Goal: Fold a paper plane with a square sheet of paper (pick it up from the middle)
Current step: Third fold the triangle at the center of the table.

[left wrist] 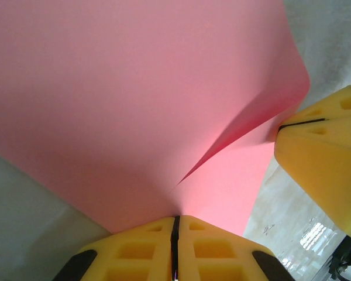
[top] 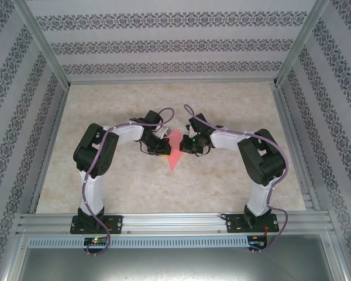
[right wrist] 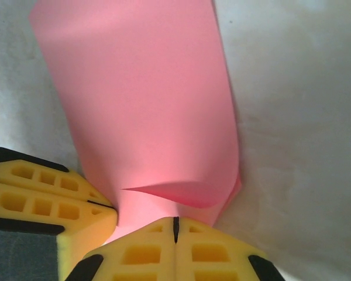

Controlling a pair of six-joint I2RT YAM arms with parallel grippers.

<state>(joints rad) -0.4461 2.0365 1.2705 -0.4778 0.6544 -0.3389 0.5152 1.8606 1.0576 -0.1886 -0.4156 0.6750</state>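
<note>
So both grippers are clamped down on the pink sheet of paper [top: 174, 153], out over the middle of the table [top: 234, 187] between the two arms. The left gripper [left wrist: 175, 221] pinches one edge, the right gripper [right wrist: 175, 222] pinches just beside it. The sheet's curled over, one flap bulging up, its pointed end facing the near edge.

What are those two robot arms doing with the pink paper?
They are folding it. The left gripper and the right gripper have met in the middle of the table, and each is pinched shut on the square sheet of paper. The sheet bends and curls between them, with one soft fold showing. It does not look like a plane yet.
</note>
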